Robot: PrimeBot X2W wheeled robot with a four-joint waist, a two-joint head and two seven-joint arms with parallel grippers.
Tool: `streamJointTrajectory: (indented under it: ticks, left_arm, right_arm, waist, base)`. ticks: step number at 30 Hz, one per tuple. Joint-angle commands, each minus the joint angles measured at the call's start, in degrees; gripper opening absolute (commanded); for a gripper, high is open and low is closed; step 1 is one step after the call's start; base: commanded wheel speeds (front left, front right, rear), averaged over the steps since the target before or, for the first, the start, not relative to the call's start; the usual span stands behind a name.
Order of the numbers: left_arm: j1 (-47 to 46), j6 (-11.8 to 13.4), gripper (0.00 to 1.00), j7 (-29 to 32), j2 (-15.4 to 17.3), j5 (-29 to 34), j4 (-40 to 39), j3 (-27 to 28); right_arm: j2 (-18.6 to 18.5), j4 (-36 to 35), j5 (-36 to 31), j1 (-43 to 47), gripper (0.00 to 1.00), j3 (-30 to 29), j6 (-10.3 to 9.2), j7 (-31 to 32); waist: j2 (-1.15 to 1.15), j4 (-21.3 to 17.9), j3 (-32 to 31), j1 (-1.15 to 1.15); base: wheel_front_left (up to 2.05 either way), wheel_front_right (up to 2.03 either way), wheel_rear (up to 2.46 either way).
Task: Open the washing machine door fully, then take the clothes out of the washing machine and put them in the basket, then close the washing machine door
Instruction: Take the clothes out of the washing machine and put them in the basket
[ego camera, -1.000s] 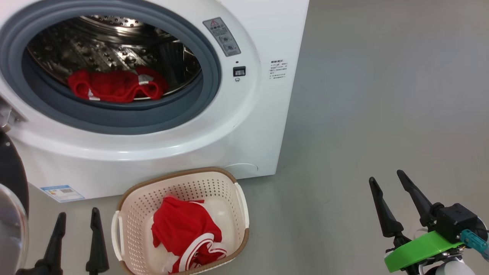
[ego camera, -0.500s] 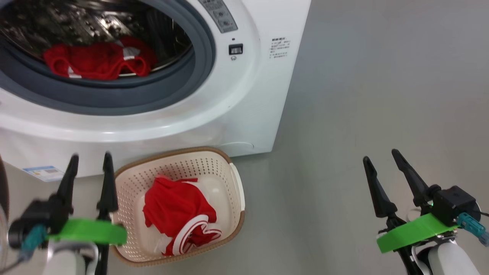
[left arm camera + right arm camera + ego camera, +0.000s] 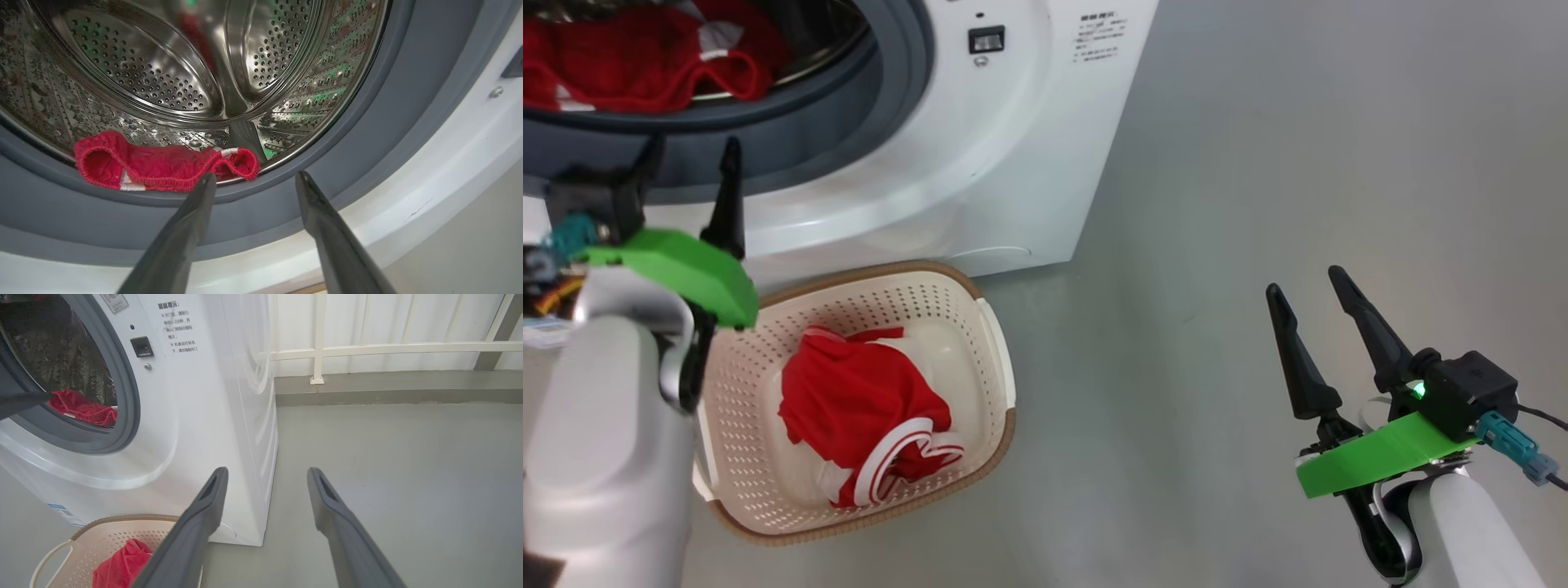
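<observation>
The white washing machine [image 3: 1013,131] stands open, and its door is out of view. Red clothes [image 3: 629,65] lie at the drum's front lip, seen close in the left wrist view as a red garment [image 3: 163,167] behind the grey gasket [image 3: 388,122]. My left gripper [image 3: 690,159] is open, raised in front of the gasket's lower rim, fingers pointing at the garment without touching it. Another red and white garment [image 3: 858,408] lies in the cream basket [image 3: 988,343] on the floor below. My right gripper [image 3: 1311,298] hangs open and empty over bare floor, to the right.
Grey floor [image 3: 1298,163] spreads to the right of the machine. A white railing [image 3: 367,347] and a low kerb run behind it in the right wrist view. The basket [image 3: 110,535] stands close against the machine's front.
The head camera has tilted down and turned, shifting the whole picture. My left arm has moved forward from beside the basket to the gasket's lower rim. The right gripper has kept its pose.
</observation>
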Motion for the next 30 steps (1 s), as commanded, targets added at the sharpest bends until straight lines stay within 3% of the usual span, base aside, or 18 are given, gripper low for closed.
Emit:
streamJointTrajectory:
  ticks: [1,13,30]
  left_arm:
    - [-2.45,-0.29,1.00,0.41,2.53,1.03,-0.34,1.06]
    - [-18.72,-0.17,1.00,5.64,5.96,4.74,13.99,-3.07]
    - [-33.29,-0.04,1.00,6.51,12.22,10.05,31.05,-9.40]
  right_arm:
    - [-0.07,-1.16,0.67,-0.81,1.00,1.53,0.09,-0.27]
    - [0.93,-1.07,0.99,-3.53,1.00,3.69,0.09,-0.27]
    - [2.31,-1.56,1.53,-6.70,1.00,5.82,0.09,-0.27]
  waist:
    - [0.00,-1.04,1.05,0.00]
    - [0.00,-3.64,4.56,0.00]
    - [0.00,-7.49,9.36,0.00]
  base:
    - [0.00,0.00,0.00]
    - [0.00,0.00,0.00]
    - [0.00,0.00,0.00]
